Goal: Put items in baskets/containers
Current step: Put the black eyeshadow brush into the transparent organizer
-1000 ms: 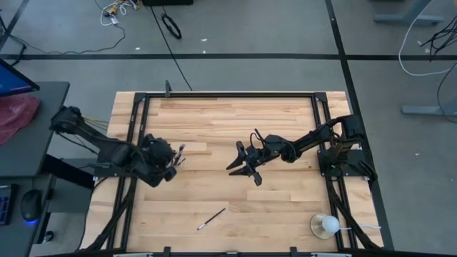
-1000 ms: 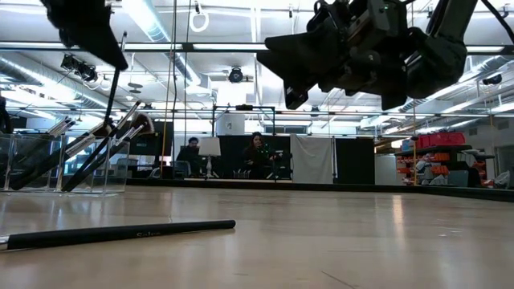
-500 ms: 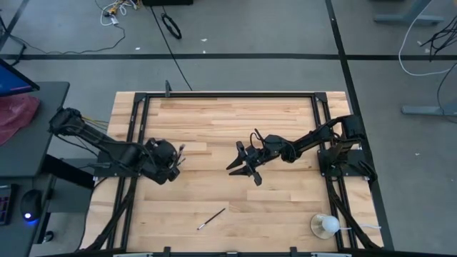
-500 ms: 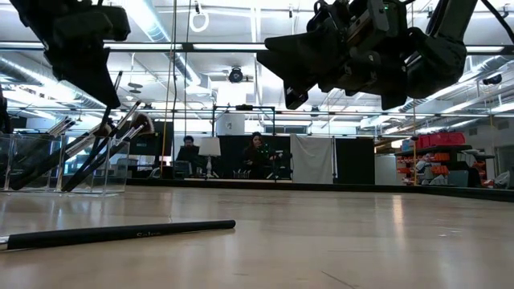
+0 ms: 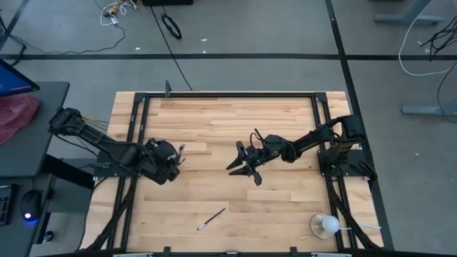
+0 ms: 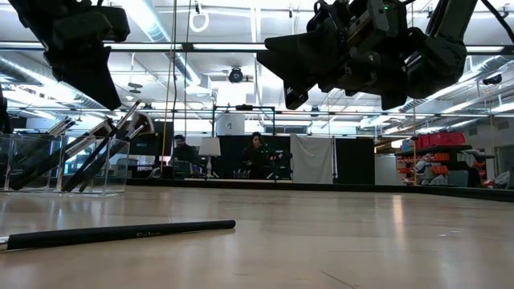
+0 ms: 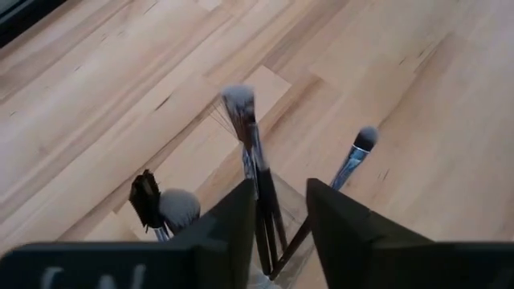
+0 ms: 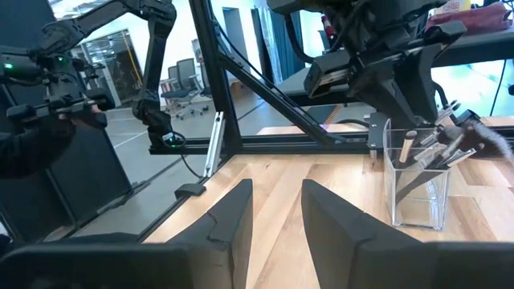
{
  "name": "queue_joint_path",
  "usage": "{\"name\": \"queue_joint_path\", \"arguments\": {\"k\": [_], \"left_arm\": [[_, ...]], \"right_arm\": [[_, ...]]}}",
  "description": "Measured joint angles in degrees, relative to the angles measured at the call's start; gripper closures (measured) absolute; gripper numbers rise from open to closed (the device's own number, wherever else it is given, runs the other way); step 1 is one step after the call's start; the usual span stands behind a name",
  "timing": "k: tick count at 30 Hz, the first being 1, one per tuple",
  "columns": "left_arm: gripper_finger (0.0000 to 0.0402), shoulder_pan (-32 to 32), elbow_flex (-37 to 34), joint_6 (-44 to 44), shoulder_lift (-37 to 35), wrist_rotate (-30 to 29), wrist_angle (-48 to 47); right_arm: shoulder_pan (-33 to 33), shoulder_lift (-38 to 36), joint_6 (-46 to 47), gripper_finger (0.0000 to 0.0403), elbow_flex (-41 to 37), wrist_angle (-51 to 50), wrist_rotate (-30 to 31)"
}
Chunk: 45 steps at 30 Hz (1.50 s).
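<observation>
one clear holder [image 6: 56, 163], one loose brush [image 6: 120, 234], two arms

Brushes [image 6: 104, 144] in clear holder [image 6: 60, 164] at table's [image 5: 228, 121] left — one brush [image 5: 211, 218] loose near front edge.

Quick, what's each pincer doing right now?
Left pincer: open above the clear holder, holding nothing.
Right pincer: open, empty.

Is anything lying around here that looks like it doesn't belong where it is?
One slim dark brush lies flat on the wooden table near its front edge, apart from the rest. The other brushes stand leaning in the clear holder under the left gripper. Nothing looks spilled or broken.
</observation>
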Motion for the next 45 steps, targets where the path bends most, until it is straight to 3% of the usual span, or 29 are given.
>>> {"name": "queue_joint_path", "arguments": {"k": [6, 9, 13, 15, 19, 24, 27, 31, 37, 45], "left_arm": [[0.0233, 0.4, 1.0, 0.0, -0.1, 0.6, -0.5], [0.0229, 0.6, 3.8, 0.0, -0.5, 1.2, -0.6], [0.0242, -0.8, 8.5, 1.4, -0.5, -2.9, 1.1], [0.0252, -2.7, 9.0, 4.5, -0.5, -7.0, 7.3], [0.0274, -7.6, 6.8, 20.7, 1.6, -15.3, 28.3], [0.0296, -12.3, 4.1, 32.8, 9.2, -18.5, 47.1], [0.0307, -13.7, 3.9, 31.8, 15.0, -22.0, 50.7], [0.0319, -14.1, 3.8, 24.5, 21.7, -26.2, 53.5], [0.0330, -14.3, 3.9, 13.3, 28.4, -28.1, 56.4], [0.0341, -15.8, 3.9, 12.2, 31.3, -32.2, 65.0]], "right_arm": [[0.0, 0.0, 0.0, 0.0294, 0.0, 0.0, 0.0], [0.0, 0.0, 0.0, 0.0294, 0.0, -0.1, 0.0], [0.0, 0.0, 0.0, 0.0294, 0.0, -1.2, 0.0], [0.1, 0.0, 0.0, 0.0294, 0.0, -2.9, 0.0], [1.5, 0.0, -2.4, 0.0292, 0.0, -8.1, 0.2], [6.8, 0.0, -6.0, 0.0272, 1.4, -18.2, 6.0], [9.5, 0.9, -7.8, 0.0253, 5.2, -26.9, 9.8], [12.2, 4.7, -12.0, 0.0232, 10.8, -34.2, 10.1], [15.4, 13.6, -18.7, 0.0227, 19.5, -38.1, 9.8], [17.2, 21.4, -21.6, 0.0250, 24.3, -38.1, 7.5]]}}
